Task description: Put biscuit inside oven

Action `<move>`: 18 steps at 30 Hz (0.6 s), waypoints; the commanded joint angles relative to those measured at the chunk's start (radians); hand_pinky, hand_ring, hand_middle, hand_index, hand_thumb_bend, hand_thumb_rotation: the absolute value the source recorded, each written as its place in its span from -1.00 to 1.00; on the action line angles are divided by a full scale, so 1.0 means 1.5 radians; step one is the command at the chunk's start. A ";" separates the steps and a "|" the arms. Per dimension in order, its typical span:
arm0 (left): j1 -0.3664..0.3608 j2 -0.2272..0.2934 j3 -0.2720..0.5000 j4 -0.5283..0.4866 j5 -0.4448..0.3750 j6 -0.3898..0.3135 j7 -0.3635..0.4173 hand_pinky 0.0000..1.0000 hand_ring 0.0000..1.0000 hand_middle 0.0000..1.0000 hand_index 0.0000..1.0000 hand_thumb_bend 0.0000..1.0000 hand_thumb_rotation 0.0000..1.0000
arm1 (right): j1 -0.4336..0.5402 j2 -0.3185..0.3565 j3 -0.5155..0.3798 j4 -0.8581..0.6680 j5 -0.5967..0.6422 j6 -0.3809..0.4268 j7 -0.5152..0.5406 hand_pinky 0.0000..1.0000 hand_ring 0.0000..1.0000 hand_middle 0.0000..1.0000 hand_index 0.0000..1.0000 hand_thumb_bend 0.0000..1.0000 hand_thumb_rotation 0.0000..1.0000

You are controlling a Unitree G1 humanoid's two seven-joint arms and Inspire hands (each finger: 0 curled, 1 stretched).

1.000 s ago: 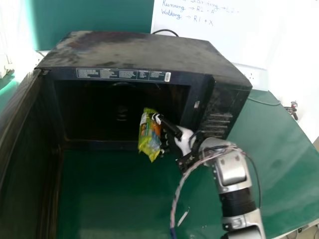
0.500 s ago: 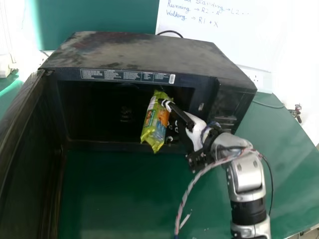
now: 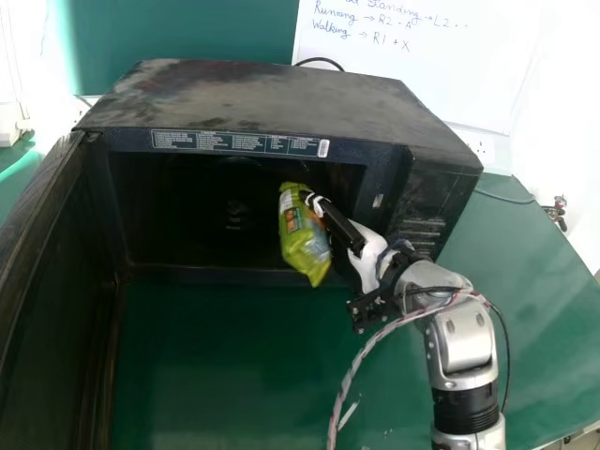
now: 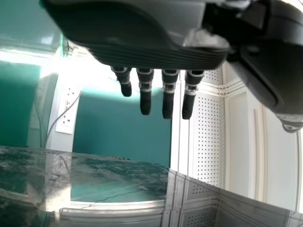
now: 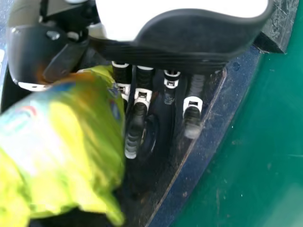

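Head view: right hand (image 3: 369, 255) clamps biscuit packet (image 3: 302, 240), long axis steep, lower end rightward.

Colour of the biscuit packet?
Yellow-green, with orange and blue patches; the packet shows best in the right wrist view.

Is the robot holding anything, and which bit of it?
Yes, its right hand holds the yellow-green biscuit packet near the upper end, between thumb and fingers.

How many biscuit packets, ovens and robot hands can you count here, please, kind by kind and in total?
Biscuit packet: 1
Oven: 1
Robot hands: 2 (right hand, left hand)
Total: 4
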 commanded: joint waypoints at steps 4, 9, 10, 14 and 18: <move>0.013 -0.004 -0.003 -0.011 -0.005 -0.006 -0.001 0.98 0.85 0.85 0.79 0.91 0.92 | 0.016 0.013 0.008 0.004 0.010 -0.019 -0.002 -0.70 -0.52 -0.19 0.01 0.05 -1.00; 0.016 -0.005 -0.001 -0.010 -0.004 -0.009 0.000 0.97 0.84 0.84 0.78 0.91 0.92 | 0.011 0.027 0.022 0.021 0.007 -0.015 -0.005 -0.73 -0.56 -0.13 -0.04 0.06 -1.00; 0.016 -0.005 -0.001 -0.010 -0.004 -0.009 0.001 0.96 0.84 0.83 0.77 0.92 0.92 | 0.010 0.028 0.026 0.023 0.005 -0.015 -0.006 -0.73 -0.56 -0.09 -0.05 0.06 -1.00; 0.016 -0.006 -0.005 -0.014 -0.002 -0.010 -0.001 0.96 0.85 0.84 0.78 0.91 0.92 | 0.011 0.035 0.033 0.034 0.003 -0.027 -0.008 -0.73 -0.54 -0.10 -0.04 0.06 -1.00; 0.016 -0.008 -0.008 -0.016 0.000 -0.011 -0.001 0.97 0.86 0.85 0.79 0.91 0.93 | 0.011 0.045 0.038 0.050 0.001 -0.043 -0.014 -0.75 -0.57 -0.10 -0.05 0.07 -1.00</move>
